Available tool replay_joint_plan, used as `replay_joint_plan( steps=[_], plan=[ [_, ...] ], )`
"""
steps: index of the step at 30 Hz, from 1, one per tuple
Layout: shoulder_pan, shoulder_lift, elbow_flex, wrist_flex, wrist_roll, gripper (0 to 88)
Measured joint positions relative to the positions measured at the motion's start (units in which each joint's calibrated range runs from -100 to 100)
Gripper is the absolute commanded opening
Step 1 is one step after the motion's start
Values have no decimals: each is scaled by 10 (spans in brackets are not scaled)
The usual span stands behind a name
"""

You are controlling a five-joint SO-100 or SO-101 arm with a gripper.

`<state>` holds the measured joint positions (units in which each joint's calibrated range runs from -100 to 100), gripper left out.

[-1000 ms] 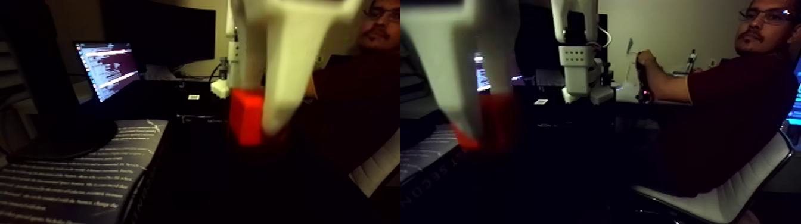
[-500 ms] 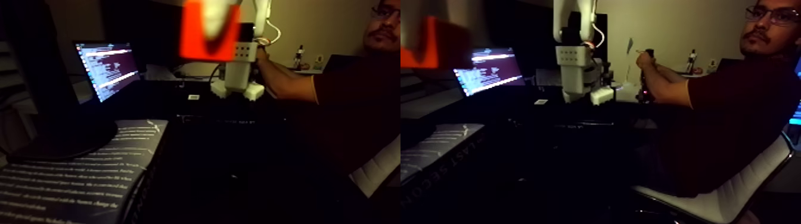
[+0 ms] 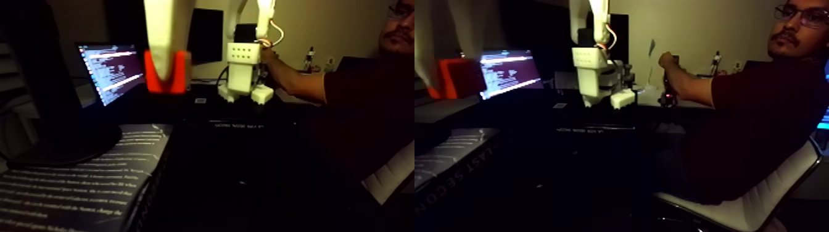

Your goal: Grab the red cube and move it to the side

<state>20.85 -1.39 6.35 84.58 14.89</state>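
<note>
Closest to my camera, in the left half of this side-by-side fixed view, a dark book cover with pale lines of print [image 3: 74, 185] lies at the lower left, and the round foot of a monitor stand [image 3: 61, 145] rests on its far edge. Above that I see my white gripper [image 3: 165, 77] hanging down from the top edge, its fingers clenched on the red cube [image 3: 165, 74]; one pale finger [image 3: 165, 43] covers the middle of the cube's front face, so red shows on either side of it and below. The cube is held up off the dark tabletop, just right of the lit laptop screen [image 3: 111, 71] in the left half; in the right half the same cube [image 3: 459, 77] sits left of that screen [image 3: 506, 74]. Behind it stands the arm's white base [image 3: 242, 71]. Farthest back, at the right, a person in a dark red shirt [image 3: 758, 117] sits on a white chair [image 3: 752, 207], one hand [image 3: 666, 62] raised near the desk.
</note>
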Motion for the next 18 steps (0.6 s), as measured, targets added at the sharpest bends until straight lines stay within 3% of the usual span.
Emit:
replay_joint_plan(
  steps=[18],
  plan=[
    [53,151,-59,-91,-1,15]
  ],
)
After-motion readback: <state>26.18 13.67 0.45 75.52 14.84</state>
